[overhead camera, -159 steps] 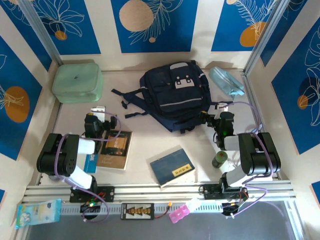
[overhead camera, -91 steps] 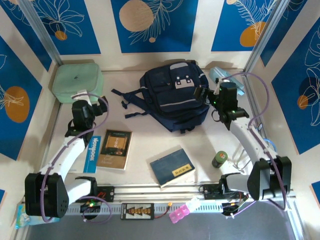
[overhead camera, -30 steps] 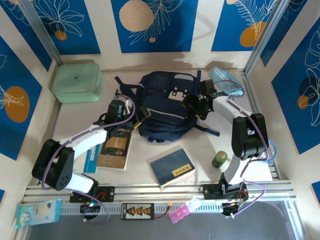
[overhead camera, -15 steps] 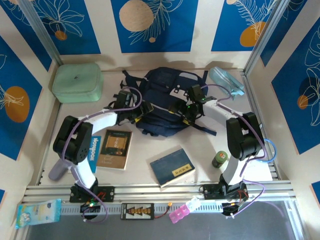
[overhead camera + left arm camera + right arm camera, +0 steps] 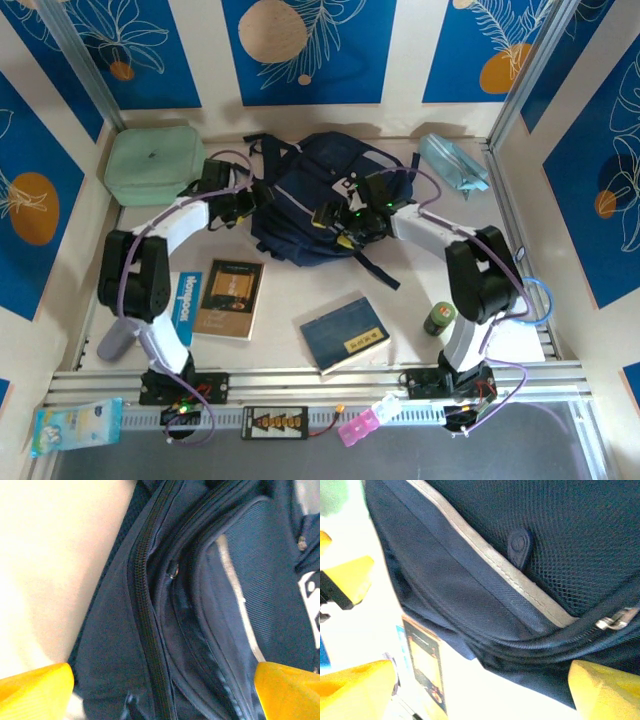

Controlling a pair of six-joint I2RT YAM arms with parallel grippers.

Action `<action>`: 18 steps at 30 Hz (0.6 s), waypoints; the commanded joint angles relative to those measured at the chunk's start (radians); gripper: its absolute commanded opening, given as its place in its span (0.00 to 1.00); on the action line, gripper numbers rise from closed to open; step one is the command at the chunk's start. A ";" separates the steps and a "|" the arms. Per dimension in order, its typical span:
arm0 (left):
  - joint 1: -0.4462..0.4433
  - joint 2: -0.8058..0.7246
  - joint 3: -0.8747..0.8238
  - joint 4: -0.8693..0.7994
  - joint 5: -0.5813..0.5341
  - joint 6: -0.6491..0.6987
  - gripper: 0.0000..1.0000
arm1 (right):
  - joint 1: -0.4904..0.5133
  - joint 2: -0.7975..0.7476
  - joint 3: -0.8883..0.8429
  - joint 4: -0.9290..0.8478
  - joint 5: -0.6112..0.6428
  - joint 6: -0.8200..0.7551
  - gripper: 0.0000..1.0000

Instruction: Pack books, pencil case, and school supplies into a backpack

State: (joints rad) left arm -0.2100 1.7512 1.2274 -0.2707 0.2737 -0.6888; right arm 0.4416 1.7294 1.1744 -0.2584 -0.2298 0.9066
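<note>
From the top camera, nothing's packed yet as far as I can tell. The tan-brown flat book (image 5: 230, 297) with the dark cover picture and the navy flat book (image 5: 345, 332) with the small yellow label both lie on the pale table (image 5: 285, 278) near the arm bases, apart from the bag. The pencil case (image 5: 452, 165), a small pale-blue translucent soft pouch, sits off in the far right corner. The large navy-blue fabric backpack (image 5: 300, 195) is slumped at the far middle with its dark straps trailing, not far from a mint-green rounded boxy case (image 5: 155, 165). The left gripper (image 5: 245, 203) is at its left edge and the right gripper (image 5: 335, 220) at its near right side. My guess is this is the get-the-bag-open stage, with all the loading left to do. In the left wrist view the yellow fingers (image 5: 35, 690) are spread wide with nothing clamped. Under them is soft woven nylon in folds, with a dark toothed zipper track (image 5: 145, 630) running lengthwise. I can't tell if any compartment is actually open. In the right wrist view the jaws are wide too, gripping nothing. You get a coarse mesh panel (image 5: 580, 540), the smooth pale stripe (image 5: 495, 562) and a metal zipper pull (image 5: 615, 622), with the tan book peeking out below the bag's edge.
</note>
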 commanded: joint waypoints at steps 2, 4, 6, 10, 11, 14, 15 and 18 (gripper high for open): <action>-0.023 -0.193 -0.110 -0.045 0.041 0.014 0.93 | -0.129 -0.184 -0.096 -0.022 0.104 -0.066 0.87; -0.060 -0.249 -0.174 -0.010 0.062 -0.023 0.93 | -0.197 -0.207 -0.132 -0.030 0.106 -0.079 0.85; -0.110 -0.278 -0.218 0.015 0.068 -0.056 0.92 | -0.270 -0.201 -0.147 -0.054 0.098 -0.083 0.82; -0.219 -0.297 -0.265 0.063 0.022 -0.122 0.91 | -0.348 -0.139 -0.140 -0.067 0.093 -0.109 0.75; -0.240 -0.294 -0.273 0.078 0.009 -0.138 0.91 | -0.359 -0.116 -0.131 -0.065 0.090 -0.117 0.71; -0.298 -0.263 -0.287 0.150 0.011 -0.204 0.89 | -0.377 -0.041 -0.092 -0.065 0.052 -0.131 0.63; -0.313 -0.246 -0.285 0.166 0.023 -0.216 0.88 | -0.378 -0.011 -0.078 -0.058 0.034 -0.139 0.59; -0.345 -0.208 -0.264 0.166 0.019 -0.227 0.88 | -0.366 0.050 -0.047 -0.048 0.003 -0.147 0.57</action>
State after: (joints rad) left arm -0.5354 1.5146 0.9489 -0.1490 0.2985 -0.8680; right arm 0.0658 1.7515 1.0794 -0.2955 -0.1669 0.7887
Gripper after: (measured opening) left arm 0.877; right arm 0.572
